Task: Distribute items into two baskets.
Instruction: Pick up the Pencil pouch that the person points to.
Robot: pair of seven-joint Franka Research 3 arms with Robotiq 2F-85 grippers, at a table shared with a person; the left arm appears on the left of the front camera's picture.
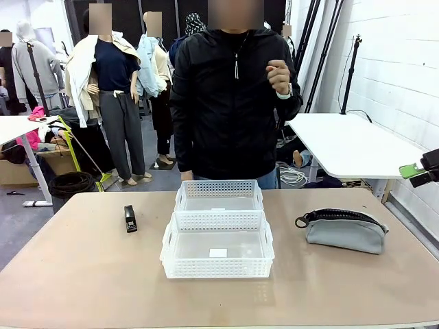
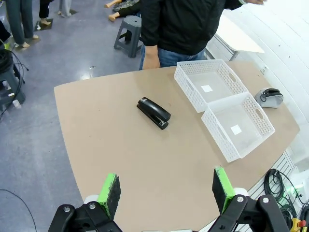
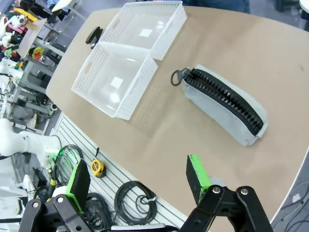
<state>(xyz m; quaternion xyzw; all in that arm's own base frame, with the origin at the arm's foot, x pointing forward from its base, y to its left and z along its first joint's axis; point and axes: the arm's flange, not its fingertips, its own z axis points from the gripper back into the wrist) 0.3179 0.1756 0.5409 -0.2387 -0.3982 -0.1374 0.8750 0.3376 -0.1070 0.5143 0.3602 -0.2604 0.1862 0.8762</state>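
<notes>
Two white lattice baskets stand end to end at the table's middle, the near basket (image 1: 217, 266) (image 2: 216, 126) (image 3: 91, 92) and the far basket (image 1: 219, 188) (image 2: 187, 86) (image 3: 170, 34). Both hold nothing but a small white label. A black stapler (image 1: 130, 218) (image 2: 153, 112) (image 3: 93, 35) lies left of them. To their right lies a grey pouch (image 1: 343, 234) (image 3: 218, 112) (image 2: 269, 98) with a black zipper. My left gripper (image 2: 166, 189) hangs open high above the table's left part. Beyond the table's right edge, my right gripper (image 3: 138, 178) (image 1: 420, 171) is open too, holding nothing.
A person in a black jacket (image 1: 230, 103) stands at the far edge behind the baskets, one hand (image 1: 279, 77) raised at chest height. A white table (image 1: 350, 144) stands at the back right. Cables (image 3: 135, 195) lie on the floor below the table's right edge.
</notes>
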